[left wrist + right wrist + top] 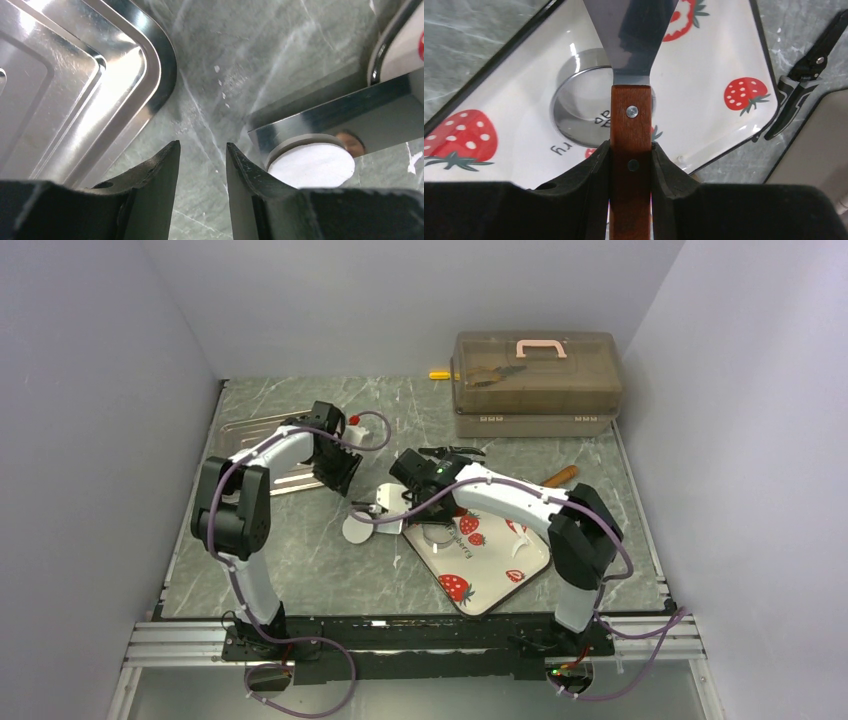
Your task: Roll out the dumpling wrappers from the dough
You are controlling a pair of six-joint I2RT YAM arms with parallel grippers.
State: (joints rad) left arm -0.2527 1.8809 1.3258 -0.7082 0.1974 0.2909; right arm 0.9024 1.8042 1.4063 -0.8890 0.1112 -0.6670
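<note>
Left fingers (159, 175) apart, empty; wrapper (311, 167) just right of them, on spatula (340, 117) blade. Right fingers (596, 175) clamp spatula handle; plate (704, 90) beneath.

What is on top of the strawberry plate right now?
A round metal ring lies on the plate. The scraper held in the right tool covers the ring's right side, so that part cannot be seen.

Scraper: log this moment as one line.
left gripper: open, empty, beside dough disc | right gripper: gripping scraper by wooden handle, over strawberry plate
</note>
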